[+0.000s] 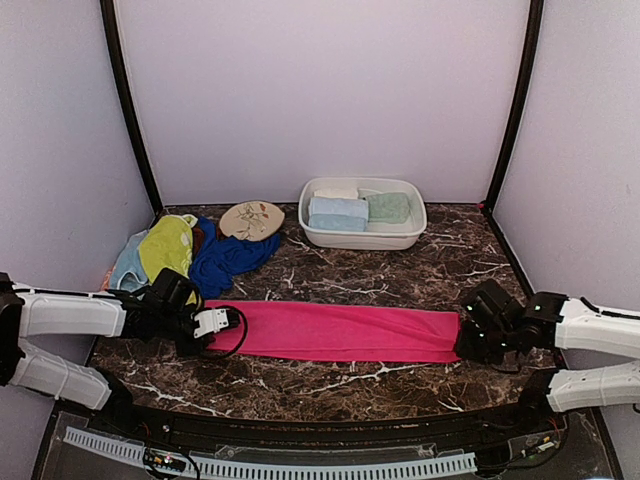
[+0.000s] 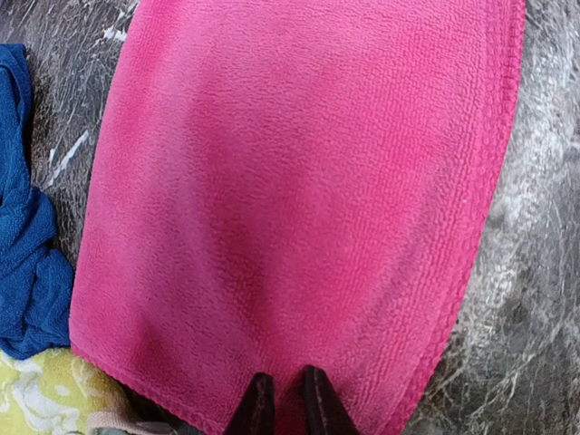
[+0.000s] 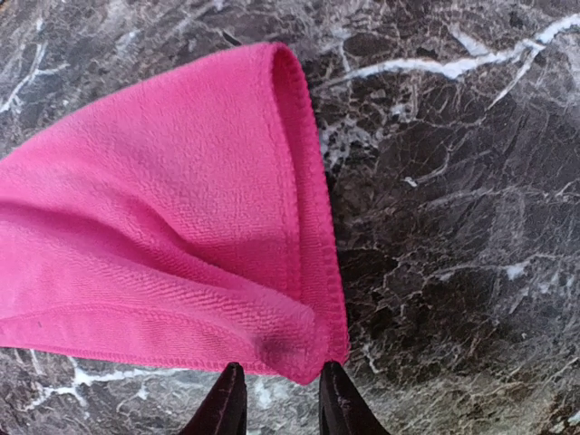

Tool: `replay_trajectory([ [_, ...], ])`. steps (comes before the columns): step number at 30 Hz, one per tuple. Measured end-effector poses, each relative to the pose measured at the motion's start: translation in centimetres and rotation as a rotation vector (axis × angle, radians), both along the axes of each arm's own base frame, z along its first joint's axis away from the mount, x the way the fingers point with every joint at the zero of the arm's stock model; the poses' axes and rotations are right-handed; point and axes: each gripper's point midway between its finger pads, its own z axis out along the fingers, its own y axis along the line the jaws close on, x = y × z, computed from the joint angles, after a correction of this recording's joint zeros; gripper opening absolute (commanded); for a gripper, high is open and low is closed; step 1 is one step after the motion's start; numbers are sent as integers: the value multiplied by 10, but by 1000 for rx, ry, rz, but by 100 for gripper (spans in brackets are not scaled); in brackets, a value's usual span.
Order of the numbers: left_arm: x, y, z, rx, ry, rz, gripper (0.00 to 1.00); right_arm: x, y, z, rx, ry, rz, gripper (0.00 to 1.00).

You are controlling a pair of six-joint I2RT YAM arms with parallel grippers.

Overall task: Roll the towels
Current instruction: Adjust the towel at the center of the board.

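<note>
A hot pink towel (image 1: 340,332) lies stretched out flat as a long strip across the marble table, between my two grippers. My left gripper (image 1: 225,322) is at its left end; in the left wrist view (image 2: 288,403) the fingers stand close together, pinching the pink towel (image 2: 299,181) near its edge. My right gripper (image 1: 462,340) is at the right end. In the right wrist view (image 3: 281,399) the fingers stand apart, and the towel's bunched corner (image 3: 299,349) lies just ahead of the tips, with marble showing between them.
A pile of towels lies at the back left: yellow-green (image 1: 167,245), royal blue (image 1: 225,258), pale blue (image 1: 128,262). The oval floral disc (image 1: 251,220) lies behind it. A white basin (image 1: 410,235) holds rolled pale blue (image 1: 338,213) and mint (image 1: 388,207) towels.
</note>
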Motion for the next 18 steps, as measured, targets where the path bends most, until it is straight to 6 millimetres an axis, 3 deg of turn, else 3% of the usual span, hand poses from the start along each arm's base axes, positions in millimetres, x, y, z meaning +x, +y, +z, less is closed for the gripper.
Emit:
replay_trajectory([
  [3, -2, 5, 1, 28, -6, -12, 15, 10, 5, 24, 25, -38, -1, 28],
  [6, -5, 7, 2, 44, -4, -23, 15, 33, 11, 49, 66, -93, -18, 27],
  [8, -6, 8, 3, 52, -2, -28, 15, 46, 11, 53, 69, -103, -27, 26],
  [14, -5, 10, 8, 70, 8, -26, 15, 62, 11, 19, 5, -9, 7, 25],
  [18, -6, 9, 16, 59, 4, -33, 15, 72, 12, 0, 2, 30, 21, 15],
])
